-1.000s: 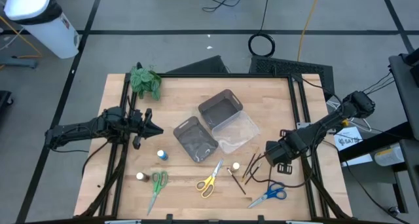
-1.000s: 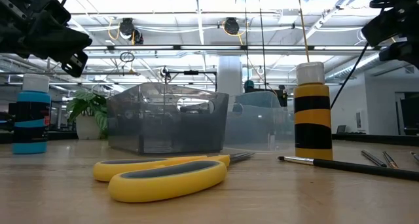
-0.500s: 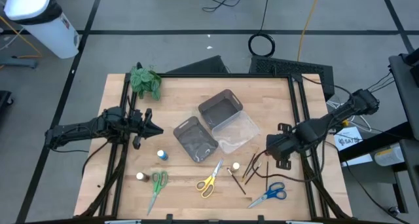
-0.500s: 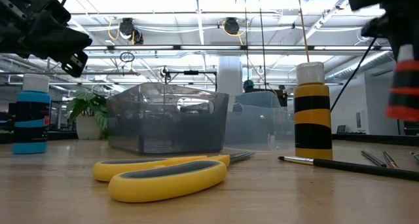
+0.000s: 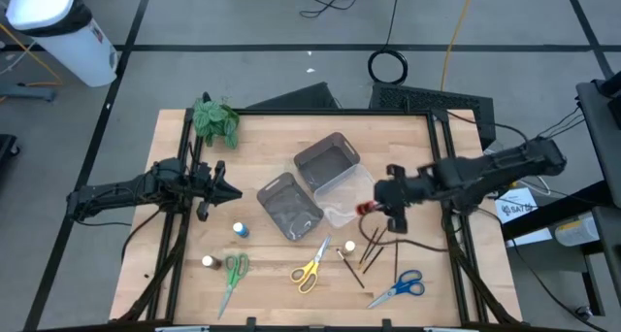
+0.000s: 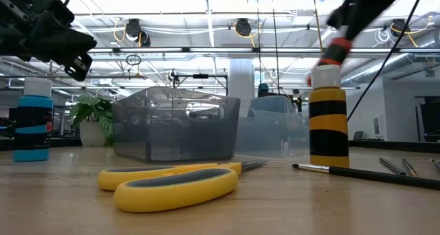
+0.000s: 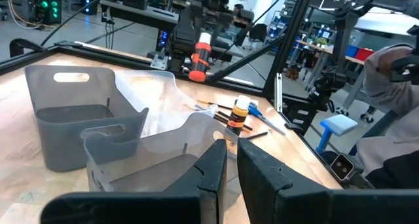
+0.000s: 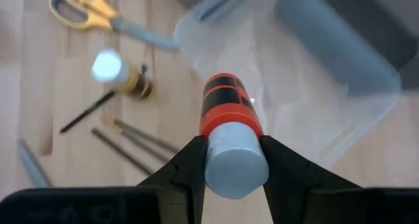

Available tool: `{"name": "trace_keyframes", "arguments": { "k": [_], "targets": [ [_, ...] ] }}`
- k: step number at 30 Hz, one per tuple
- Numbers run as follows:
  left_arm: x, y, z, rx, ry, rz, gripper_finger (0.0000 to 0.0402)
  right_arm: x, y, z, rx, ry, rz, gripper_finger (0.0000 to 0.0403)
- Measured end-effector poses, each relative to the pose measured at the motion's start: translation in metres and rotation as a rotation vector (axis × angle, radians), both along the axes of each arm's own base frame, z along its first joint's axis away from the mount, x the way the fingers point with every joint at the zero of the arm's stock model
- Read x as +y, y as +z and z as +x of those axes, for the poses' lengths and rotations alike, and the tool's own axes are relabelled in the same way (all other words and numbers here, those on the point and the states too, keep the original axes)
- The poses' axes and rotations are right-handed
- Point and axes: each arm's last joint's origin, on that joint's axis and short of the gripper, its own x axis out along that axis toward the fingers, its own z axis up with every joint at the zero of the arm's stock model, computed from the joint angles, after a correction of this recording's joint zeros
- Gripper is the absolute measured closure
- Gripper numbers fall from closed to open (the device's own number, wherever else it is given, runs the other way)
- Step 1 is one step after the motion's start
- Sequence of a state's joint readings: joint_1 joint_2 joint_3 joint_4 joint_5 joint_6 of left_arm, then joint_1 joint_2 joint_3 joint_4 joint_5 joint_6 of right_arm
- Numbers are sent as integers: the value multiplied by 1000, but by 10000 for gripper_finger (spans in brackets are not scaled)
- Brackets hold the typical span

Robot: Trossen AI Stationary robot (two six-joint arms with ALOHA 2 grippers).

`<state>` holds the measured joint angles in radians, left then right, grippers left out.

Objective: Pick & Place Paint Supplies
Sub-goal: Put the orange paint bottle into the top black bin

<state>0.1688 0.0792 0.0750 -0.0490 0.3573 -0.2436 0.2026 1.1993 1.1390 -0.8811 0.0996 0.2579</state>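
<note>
trays (image 5: 325,186) mid-table | plant (image 5: 214,119) far left corner | scissors (image 5: 312,266) near edge, before trays | brushes (image 5: 370,249) right of them | bottle (image 5: 239,230) left of trays

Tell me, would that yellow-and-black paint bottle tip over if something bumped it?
Probably, yes. The yellow-and-black paint bottle stands tall and narrow on the table, so a nudge near its white cap could topple it. Being round, it would likely roll afterwards, maybe toward the brushes lying beside it.

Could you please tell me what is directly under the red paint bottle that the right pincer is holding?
The red paint bottle in the right pincer hangs over the clear tray, near its edge. The bottle itself hides the spot straight below it.
</note>
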Motion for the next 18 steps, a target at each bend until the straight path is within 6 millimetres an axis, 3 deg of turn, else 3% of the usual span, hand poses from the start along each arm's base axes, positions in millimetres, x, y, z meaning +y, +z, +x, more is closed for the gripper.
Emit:
{"name": "trace_keyframes", "arguments": {
  "k": [10, 18],
  "targets": [
    [0, 0, 0, 0, 0, 0, 355, -78, 36, 81, -3, 21, -60, 296],
    [0, 0, 0, 0, 0, 0, 355, -149, 27, 129, 181, -44, -79, 296]
  ]
}}
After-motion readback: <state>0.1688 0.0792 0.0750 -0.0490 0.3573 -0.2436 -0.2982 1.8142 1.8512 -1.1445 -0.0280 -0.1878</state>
